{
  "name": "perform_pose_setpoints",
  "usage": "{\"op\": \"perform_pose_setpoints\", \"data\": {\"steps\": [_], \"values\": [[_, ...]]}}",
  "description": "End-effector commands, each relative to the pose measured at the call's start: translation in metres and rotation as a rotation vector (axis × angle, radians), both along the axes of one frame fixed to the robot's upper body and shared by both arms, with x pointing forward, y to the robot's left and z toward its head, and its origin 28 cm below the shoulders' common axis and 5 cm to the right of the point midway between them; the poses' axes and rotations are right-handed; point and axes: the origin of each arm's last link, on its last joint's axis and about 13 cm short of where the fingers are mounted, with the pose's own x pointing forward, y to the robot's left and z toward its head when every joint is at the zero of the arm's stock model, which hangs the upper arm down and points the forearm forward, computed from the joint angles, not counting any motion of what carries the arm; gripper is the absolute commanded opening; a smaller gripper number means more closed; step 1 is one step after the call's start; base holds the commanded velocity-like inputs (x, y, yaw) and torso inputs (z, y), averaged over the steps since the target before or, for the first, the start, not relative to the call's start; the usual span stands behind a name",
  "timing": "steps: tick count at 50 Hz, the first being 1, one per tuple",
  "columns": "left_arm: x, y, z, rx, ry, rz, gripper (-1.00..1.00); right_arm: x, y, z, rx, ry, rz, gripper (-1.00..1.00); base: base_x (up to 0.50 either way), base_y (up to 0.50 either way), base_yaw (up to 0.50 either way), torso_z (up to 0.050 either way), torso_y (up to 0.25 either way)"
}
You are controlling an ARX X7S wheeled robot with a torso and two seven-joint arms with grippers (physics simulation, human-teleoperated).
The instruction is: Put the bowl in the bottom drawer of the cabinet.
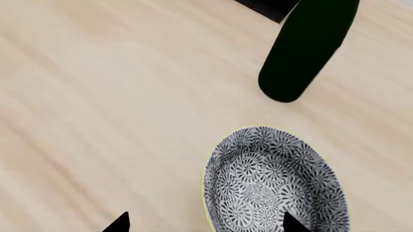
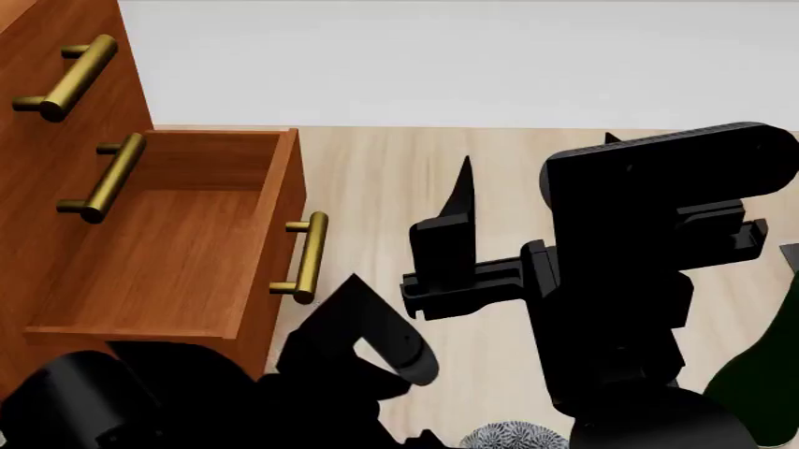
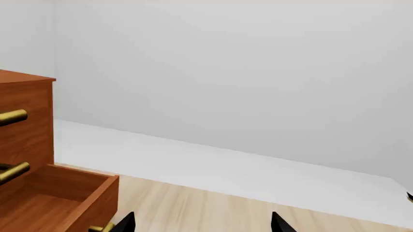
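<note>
While the bottom drawer [image 2: 163, 271] stands pulled out, the bowl [image 1: 274, 181] rests on the pale wood floor [image 1: 110, 106], the spread left claw [image 1: 205, 223] hovering over its rim. Descending off-centre could tip it toward the nearby dark bottle [image 1: 306, 48].

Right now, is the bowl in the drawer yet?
Not yet. The bottom drawer is already pulled open and looks empty. The bowl sits on the wooden floor beside a dark bottle, with the left gripper open just over it. Grabbing it and carrying it to the drawer are left.
</note>
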Motion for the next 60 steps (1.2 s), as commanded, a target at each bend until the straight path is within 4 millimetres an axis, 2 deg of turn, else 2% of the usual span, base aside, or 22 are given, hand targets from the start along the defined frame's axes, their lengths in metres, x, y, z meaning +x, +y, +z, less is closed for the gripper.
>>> {"op": "perform_pose_setpoints", "data": {"steps": [1, 27, 55, 56, 60], "values": [[0.005, -0.002, -0.014, -0.018, 0.034, -0.008, 1.0, 0.0, 0.001, -0.006, 0.008, 0.017, 0.002, 1.0, 0.0, 0.0, 0.0, 0.0, 0.0], [0.022, -0.011, -0.035, -0.012, 0.094, -0.012, 1.0, 0.001, 0.001, -0.007, 0.007, 0.02, 0.004, 1.0, 0.0, 0.0, 0.0, 0.0, 0.0], [0.027, -0.012, -0.052, -0.001, 0.147, -0.022, 1.0, -0.001, 0.002, -0.006, 0.002, 0.019, 0.005, 1.0, 0.0, 0.0, 0.0, 0.0, 0.0], [0.027, -0.012, -0.053, -0.002, 0.147, -0.022, -1.0, -0.001, 0.002, -0.006, 0.003, 0.019, 0.005, 1.0, 0.0, 0.0, 0.0, 0.0, 0.0], [0.027, -0.013, -0.054, -0.008, 0.15, -0.021, -1.0, -0.001, 0.002, -0.006, 0.003, 0.02, 0.005, 1.0, 0.0, 0.0, 0.0, 0.0, 0.0]]}}
